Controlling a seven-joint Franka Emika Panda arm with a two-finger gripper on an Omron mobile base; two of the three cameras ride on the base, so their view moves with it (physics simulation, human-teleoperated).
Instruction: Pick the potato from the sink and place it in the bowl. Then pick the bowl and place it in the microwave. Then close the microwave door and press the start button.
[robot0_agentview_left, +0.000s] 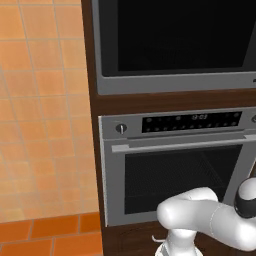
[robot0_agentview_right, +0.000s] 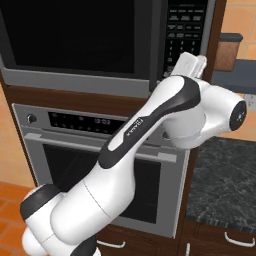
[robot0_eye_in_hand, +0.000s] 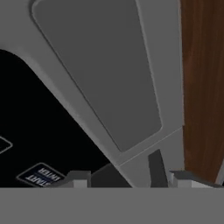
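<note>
I've got the tool (robot0_eye_in_hand: 127, 177) right up against the microwave (robot0_agentview_right: 80, 45) front, at the bottom right corner of its control panel. In the hand view two grey fingertips (robot0_eye_in_hand: 78, 177) stand apart w/ a gap between them, nothing pinched; can't tell if they touch the panel. Just beside the left tip I read a small dark START button (robot0_eye_in_hand: 40, 174); above it black glass, then a grey rounded frame panel, then dark wood trim (robot0_eye_in_hand: 203, 87) on the far side.

Right base view: my arm (robot0_agentview_right: 150, 120) rises across the silver oven (robot0_agentview_right: 75, 150) and its bar handle, wrist up at the microwave's keypad strip (robot0_agentview_right: 184, 30). Microwave door (robot0_agentview_right: 75, 35) sits flush, black glass. To the right of the wood column, dark speckled tabletop (robot0_agentview_right: 225, 180) w/ a brown jar (robot0_agentview_right: 227, 50) behind.

Left base view: oven w/ knob (robot0_agentview_left: 121, 128) and display below the microwave, orange tiled wall (robot0_agentview_left: 45, 110) and floor at left.
</note>
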